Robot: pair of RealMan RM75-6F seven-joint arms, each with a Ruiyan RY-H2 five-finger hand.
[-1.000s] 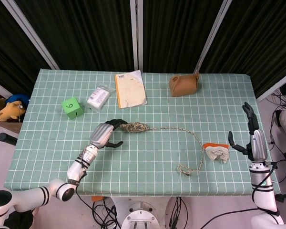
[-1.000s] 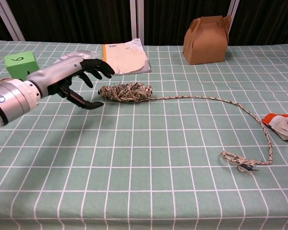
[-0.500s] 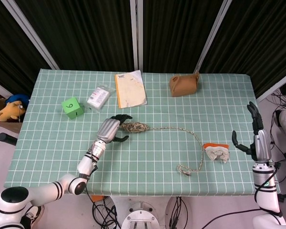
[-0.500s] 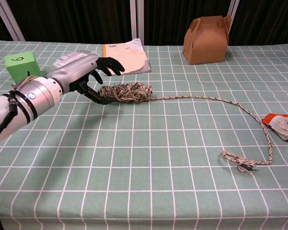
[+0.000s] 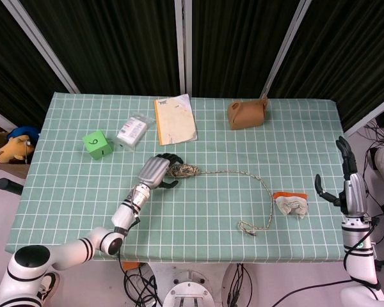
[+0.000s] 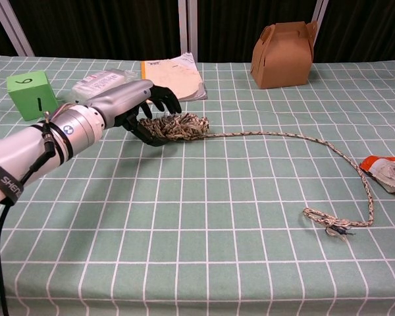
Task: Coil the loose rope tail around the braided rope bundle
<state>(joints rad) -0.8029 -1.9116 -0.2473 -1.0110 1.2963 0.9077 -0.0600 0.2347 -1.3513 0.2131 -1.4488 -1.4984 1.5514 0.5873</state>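
Observation:
The braided rope bundle (image 5: 185, 171) (image 6: 182, 127) lies mid-table. My left hand (image 5: 157, 171) (image 6: 139, 110) has reached in from the left and grips the bundle's left end, fingers curled over the top and thumb in front. The loose rope tail (image 5: 264, 185) (image 6: 296, 136) runs right from the bundle, bends toward the front edge and ends in a frayed knot (image 5: 246, 227) (image 6: 328, 224). My right hand (image 5: 349, 189) is raised, pointing forward and nearly level, past the table's right edge, fingers spread, holding nothing. It does not show in the chest view.
An orange-and-white wrapper (image 5: 290, 203) (image 6: 386, 172) lies right of the tail's bend. At the back are a brown paper box (image 5: 247, 114) (image 6: 284, 55), a paper booklet (image 5: 175, 119), a plastic packet (image 5: 132, 130) and a green cube (image 5: 96, 144) (image 6: 29, 93).
My left hand moved right, from beside the bundle onto its left end, and its fingers closed around it. The right hand shifted slightly back and right. The rope tail has not moved.

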